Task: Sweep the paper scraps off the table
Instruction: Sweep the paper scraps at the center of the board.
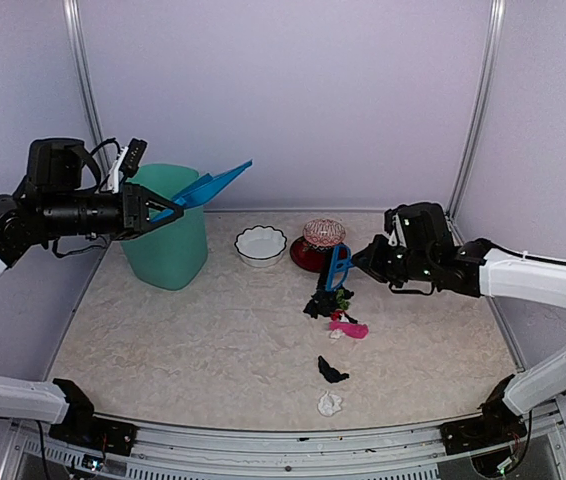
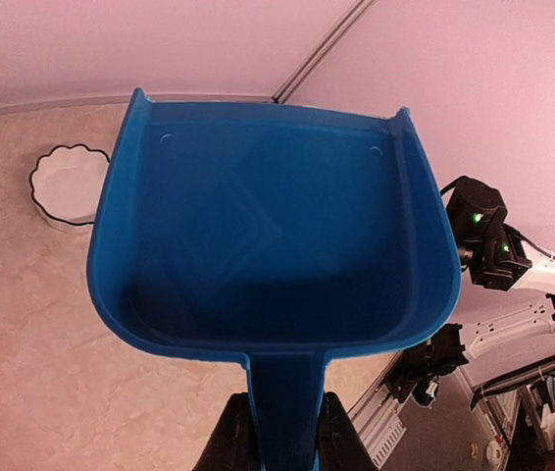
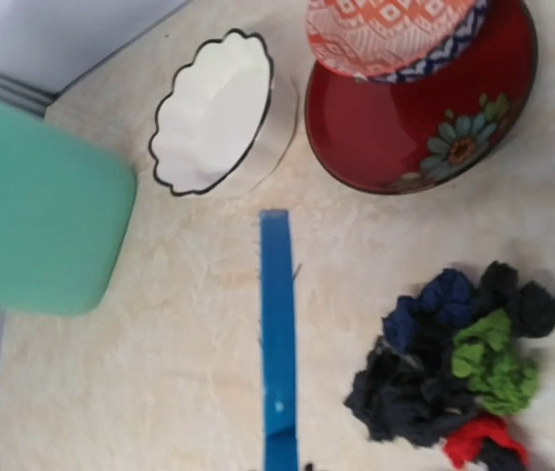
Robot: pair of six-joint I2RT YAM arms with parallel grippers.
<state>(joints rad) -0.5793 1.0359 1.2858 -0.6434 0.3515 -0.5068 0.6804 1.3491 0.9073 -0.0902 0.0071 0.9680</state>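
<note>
The table lies open from the bin at back left across to the front rail, with walls at the back and both sides. The scraps lie right of centre. A dark pile sits just under the brush, a pink one just nearer, and a black and a white one lie apart toward the rail.

The right gripper pinches the brush, which stands upright over the pile. The left gripper is clamped on the handle of the dustpan, raised by the bin's rim.

Only the left wrist view shows the pan's floor, bare blue. Only the right wrist view shows blue bits in the pile.

The white bowl shows a plain white inside. A patterned bowl sits tilted in the red bowl. The bin's inside is hidden.
</note>
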